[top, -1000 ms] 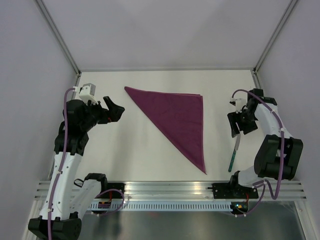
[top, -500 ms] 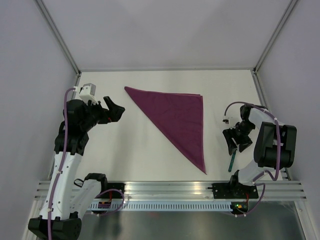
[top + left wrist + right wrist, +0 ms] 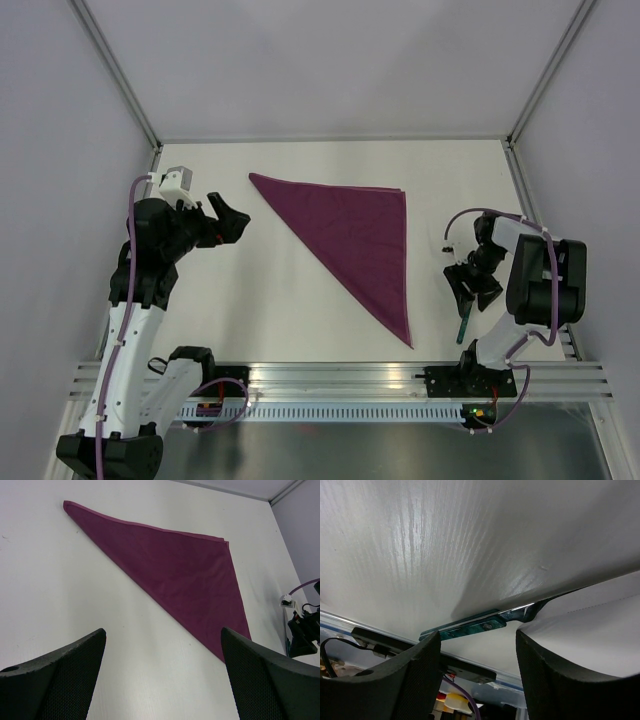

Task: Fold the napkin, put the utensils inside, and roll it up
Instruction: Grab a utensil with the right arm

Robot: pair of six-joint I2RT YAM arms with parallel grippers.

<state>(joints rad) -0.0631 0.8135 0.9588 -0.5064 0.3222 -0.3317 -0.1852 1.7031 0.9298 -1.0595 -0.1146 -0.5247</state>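
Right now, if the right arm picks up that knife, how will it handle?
The knife looks rigid, so it likely won't droop. It lies flat and slim on the table, so it may skid when pinched. Its shiny blade probably slips more than the green handle.

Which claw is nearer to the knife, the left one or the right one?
Right. The right claw hangs open just above the knife; the left claw is far off, on the other side of the napkin.
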